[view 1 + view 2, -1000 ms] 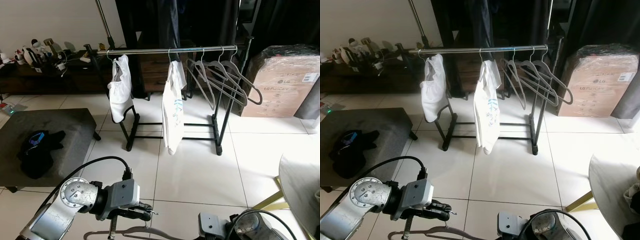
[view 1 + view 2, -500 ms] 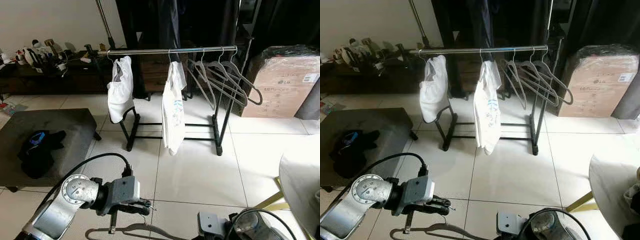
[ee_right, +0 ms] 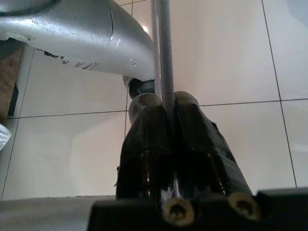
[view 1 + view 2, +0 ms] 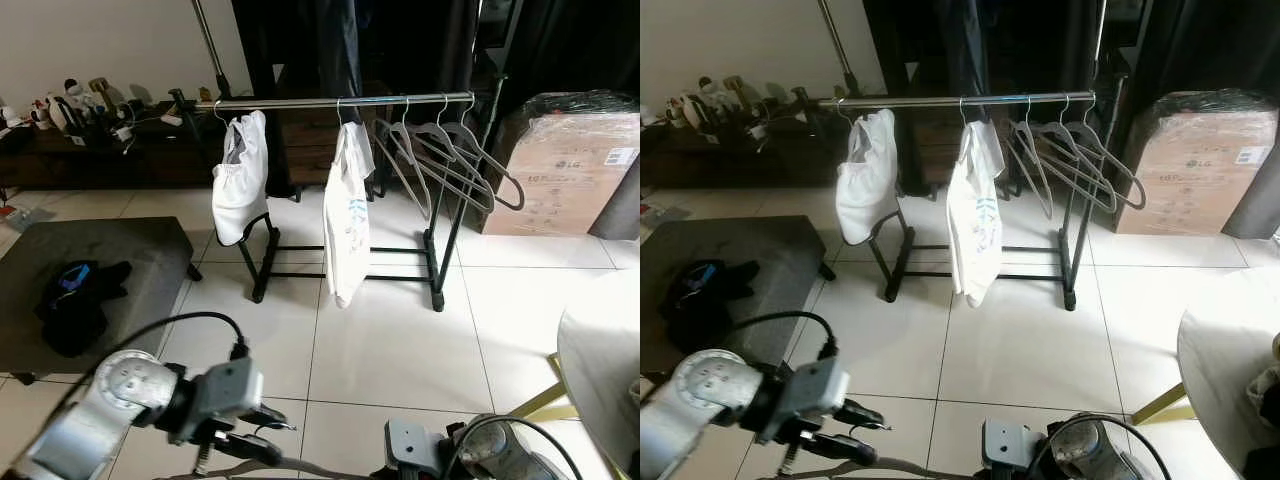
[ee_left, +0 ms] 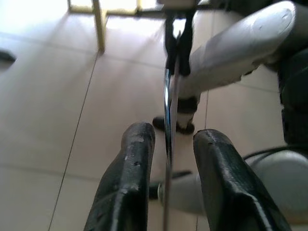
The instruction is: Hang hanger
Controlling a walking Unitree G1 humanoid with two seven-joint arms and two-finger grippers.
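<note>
A grey hanger lies low over the floor tiles at the bottom edge of the eye views. My left gripper is open, and the hanger's thin wire runs between its two black fingers without being pinched. In the right wrist view my right gripper is shut on the hanger's grey rod. The clothes rack's steel rail stands a few steps ahead. It carries two white garments and a bunch of empty hangers at its right end.
A dark low table with black clothing on it is at the left. A wrapped cardboard box stands right of the rack. A round tabletop is at the near right. A low cabinet with small items lines the far left wall.
My left gripper has opened its fingers around the hanger's wire and moved to the left. The hanger sits lower in view. The rack has not moved.
</note>
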